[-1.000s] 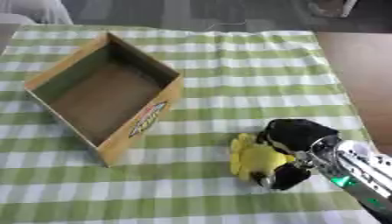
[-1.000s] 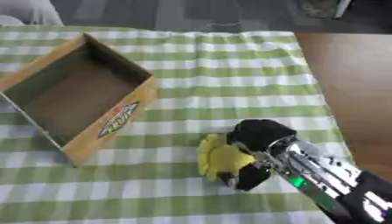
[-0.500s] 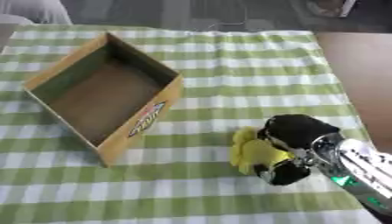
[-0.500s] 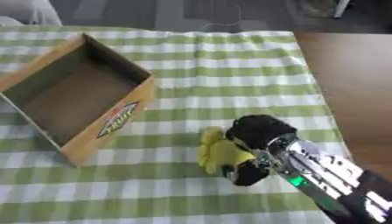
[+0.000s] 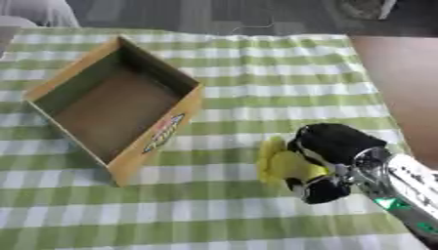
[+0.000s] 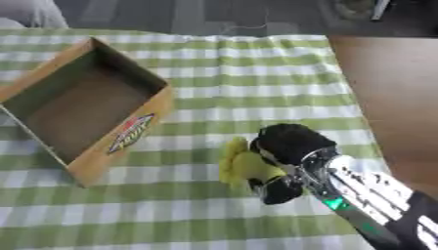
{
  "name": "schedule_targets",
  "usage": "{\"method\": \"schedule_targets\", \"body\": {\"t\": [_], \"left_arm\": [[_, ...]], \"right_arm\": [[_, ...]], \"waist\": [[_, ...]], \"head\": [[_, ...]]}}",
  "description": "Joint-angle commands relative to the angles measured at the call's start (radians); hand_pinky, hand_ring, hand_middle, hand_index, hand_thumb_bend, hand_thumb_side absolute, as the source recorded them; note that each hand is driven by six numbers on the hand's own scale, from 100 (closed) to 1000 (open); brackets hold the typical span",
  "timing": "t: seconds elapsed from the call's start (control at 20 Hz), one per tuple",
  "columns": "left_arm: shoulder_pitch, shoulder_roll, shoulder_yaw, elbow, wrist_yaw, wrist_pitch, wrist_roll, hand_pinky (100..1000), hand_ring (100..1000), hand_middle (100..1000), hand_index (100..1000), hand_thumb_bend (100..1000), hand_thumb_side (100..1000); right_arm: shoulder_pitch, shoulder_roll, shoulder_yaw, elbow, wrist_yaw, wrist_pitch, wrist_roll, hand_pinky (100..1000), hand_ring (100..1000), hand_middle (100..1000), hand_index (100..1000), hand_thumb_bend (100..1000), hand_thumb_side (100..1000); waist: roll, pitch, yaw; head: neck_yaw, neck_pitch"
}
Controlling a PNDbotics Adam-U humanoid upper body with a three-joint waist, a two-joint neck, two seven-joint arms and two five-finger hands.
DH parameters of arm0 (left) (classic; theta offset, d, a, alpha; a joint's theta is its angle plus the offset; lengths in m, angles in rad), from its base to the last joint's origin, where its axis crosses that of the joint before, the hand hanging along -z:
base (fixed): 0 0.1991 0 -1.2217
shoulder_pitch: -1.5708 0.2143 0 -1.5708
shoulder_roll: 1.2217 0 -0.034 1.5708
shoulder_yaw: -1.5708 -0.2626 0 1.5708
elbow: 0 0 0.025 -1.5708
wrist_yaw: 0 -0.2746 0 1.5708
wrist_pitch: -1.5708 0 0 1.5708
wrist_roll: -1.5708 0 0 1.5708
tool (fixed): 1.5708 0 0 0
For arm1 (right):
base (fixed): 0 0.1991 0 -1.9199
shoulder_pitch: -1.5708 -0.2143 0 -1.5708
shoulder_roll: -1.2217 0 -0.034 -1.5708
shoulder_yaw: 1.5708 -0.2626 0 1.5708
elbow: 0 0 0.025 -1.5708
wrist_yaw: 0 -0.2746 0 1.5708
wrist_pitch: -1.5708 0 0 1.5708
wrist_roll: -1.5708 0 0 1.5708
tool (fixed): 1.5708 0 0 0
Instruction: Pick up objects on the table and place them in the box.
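Green-and-white checked cloth (image 5: 256, 97) is covering the table, with a bare brown tabletop (image 6: 393, 88) showing along its right edge. Nearest the camera, the right arm (image 6: 376, 200) is coming in from the lower right corner, its silver forearm with a small green light slanting up and to the left. At its end the right hand (image 5: 329, 154) is sitting low over the cloth, its black fingers curling over from above while the thumb is closing in from below, so the hand is wrapping around a yellow object (image 5: 282, 166). That object is soft-looking and lumpy; its exact kind cannot be made out. It is bulging out of the hand's left side, and whether it is resting on the cloth or lifted clear of it cannot be told.

Up and to the left of the hand, well apart from it, an open cardboard box (image 5: 184, 110) is lying at an angle on the cloth, a coloured logo on the side wall facing the hand.

The right eye view is showing more of the forearm and of the bare tabletop; the left eye view is showing the box whole, where the other is cutting off its left corner.
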Motion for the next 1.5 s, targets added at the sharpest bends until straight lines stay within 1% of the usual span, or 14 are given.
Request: {"method": "schedule_targets", "body": {"t": [0.05,0.25,0.45,0.7,0.9,0.95,1.05,1.3,1.5], "left_arm": [[-0.005,0.015,-0.001,-0.019,-0.001,0.001,-0.001,708,654,604,715,100,901],[-0.003,0.016,-0.002,-0.019,-0.001,0.002,-0.001,708,654,604,715,100,902],[0.001,0.018,-0.003,-0.019,-0.001,0.001,-0.001,708,654,604,716,100,901],[0.008,0.016,-0.006,-0.019,0.0,0.001,-0.004,708,654,604,715,100,902],[0.011,0.014,-0.009,-0.019,0.0,0.002,-0.007,708,655,604,715,100,902],[0.011,0.013,-0.01,-0.019,0.001,0.002,-0.009,708,655,604,715,100,902],[0.01,0.012,-0.012,-0.019,0.001,0.002,-0.011,708,655,604,715,100,902],[0.008,0.009,-0.019,-0.019,0.008,0.002,-0.021,709,652,604,715,100,902],[0.005,0.008,-0.024,-0.019,0.014,0.003,-0.027,710,648,604,715,100,902]], "right_arm": [[-0.039,-0.024,-0.027,-0.021,-0.019,0.045,0.02,784,839,432,615,100,346],[-0.108,-0.024,-0.047,-0.021,-0.02,0.039,-0.001,783,839,428,615,100,390],[-0.21,-0.01,-0.061,-0.021,-0.004,0.02,-0.005,783,841,426,615,100,431],[-0.363,0.035,-0.066,-0.021,0.037,0.004,0.037,782,843,414,616,100,474],[-0.477,0.088,-0.059,-0.021,0.072,0.014,0.086,785,845,408,614,100,489],[-0.501,0.104,-0.054,-0.016,0.08,0.022,0.089,786,845,408,614,100,627],[-0.547,0.143,-0.043,0.015,0.096,0.037,0.091,788,846,404,613,100,491],[-0.65,0.275,-0.029,0.141,0.15,0.067,0.092,795,845,395,611,100,484],[-0.706,0.37,-0.026,0.24,0.208,0.072,0.092,800,846,393,610,100,484]], "waist": [[0.002,-0.02,-0.001],[0.0,-0.024,0.001],[0.0,-0.029,0.005],[0.002,-0.035,0.016],[0.002,-0.035,0.029],[0.001,-0.035,0.034],[0.001,-0.034,0.042],[0.0,-0.03,0.065],[-0.001,-0.027,0.079]], "head": [[0.001,-0.012],[0.002,-0.013],[0.001,-0.013],[-0.006,-0.009],[-0.017,-0.013],[-0.02,-0.013],[-0.026,-0.015],[-0.047,-0.018],[-0.062,-0.021]]}}
